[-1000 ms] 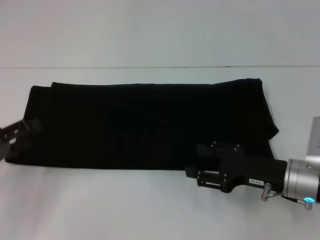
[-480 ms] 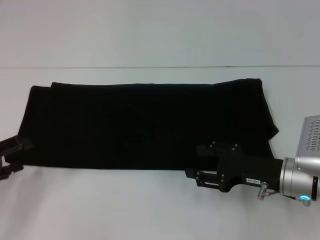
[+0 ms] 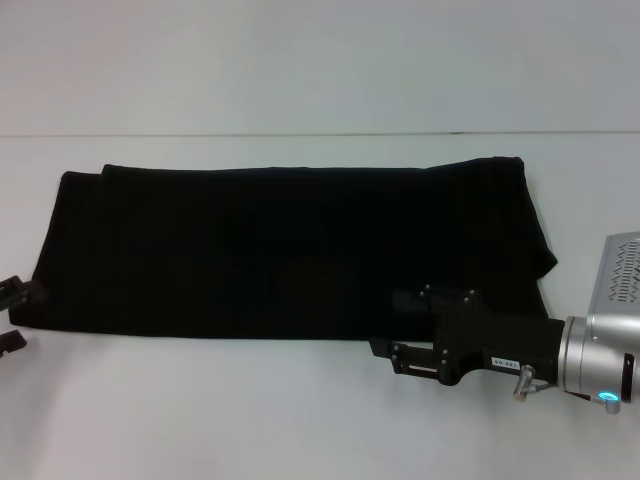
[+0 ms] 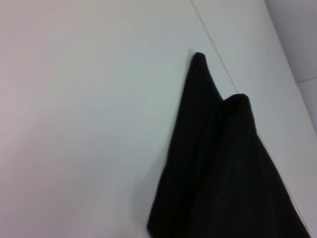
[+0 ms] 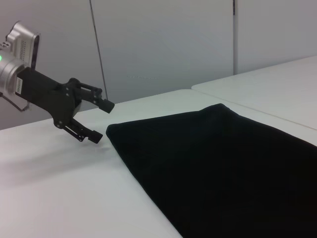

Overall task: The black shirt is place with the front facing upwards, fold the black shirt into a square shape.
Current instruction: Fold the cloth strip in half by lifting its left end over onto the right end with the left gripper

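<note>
The black shirt [image 3: 290,250] lies flat on the white desk [image 3: 300,410], folded lengthwise into a long dark band that runs across the desk from the robot's left to its right. No lettering shows on the upper face. The end on the robot's right is a little wider and uneven, with a corner sticking out past the right edge. At the end on the robot's left, the left wrist view shows two cloth corners [image 4: 218,148] stacked, one layer set slightly back from the other.

The left hand [image 3: 12,315] sits at the left border of the head view, just off the near left corner of the band and clear of the cloth. From the right wrist view I can see that same left hand [image 5: 101,121] held just above the desk with its two fingers spread apart and nothing between them, close beside the shirt's corner.

The right hand [image 3: 385,330] reaches in low from the robot's right, its black body over the near edge of the shirt toward the right end. Its fingers are apart, though they merge with the dark cloth
</note>
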Tool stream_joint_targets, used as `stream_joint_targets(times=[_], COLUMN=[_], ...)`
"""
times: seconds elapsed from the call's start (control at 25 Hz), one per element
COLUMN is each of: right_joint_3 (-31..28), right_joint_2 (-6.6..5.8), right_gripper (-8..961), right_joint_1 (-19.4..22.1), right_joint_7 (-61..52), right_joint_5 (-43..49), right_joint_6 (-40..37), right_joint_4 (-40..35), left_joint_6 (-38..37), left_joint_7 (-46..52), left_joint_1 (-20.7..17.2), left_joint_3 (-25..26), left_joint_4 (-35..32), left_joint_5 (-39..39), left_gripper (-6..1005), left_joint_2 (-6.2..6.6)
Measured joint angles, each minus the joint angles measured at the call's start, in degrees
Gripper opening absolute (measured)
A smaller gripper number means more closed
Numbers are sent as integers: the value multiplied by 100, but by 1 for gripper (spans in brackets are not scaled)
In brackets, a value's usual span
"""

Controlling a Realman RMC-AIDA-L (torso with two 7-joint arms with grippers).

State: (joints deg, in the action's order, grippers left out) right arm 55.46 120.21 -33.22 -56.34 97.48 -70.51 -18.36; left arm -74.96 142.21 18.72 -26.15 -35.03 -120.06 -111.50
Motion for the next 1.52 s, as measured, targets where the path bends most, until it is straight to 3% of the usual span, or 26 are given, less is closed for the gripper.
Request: stream_joint_targets(times=[1.04,1.52], right_joint_3=[9,8], right_joint_2=[2,1], right_gripper=[736,736], right_joint_1=[74,76], right_joint_7=[-74,-79], right_joint_5=[-2,-1], right_joint_6=[-111,-121], right_joint_4=[71,122], left_joint_6=[729,794], left_joint_7=[-23,-236], left_joint_1=[383,436], left_joint_3=[-102,-100], left_joint_4=[124,-10], left_joint_5=[-429,-602], left_gripper=[897,451], left_joint_2=[-4,-95])
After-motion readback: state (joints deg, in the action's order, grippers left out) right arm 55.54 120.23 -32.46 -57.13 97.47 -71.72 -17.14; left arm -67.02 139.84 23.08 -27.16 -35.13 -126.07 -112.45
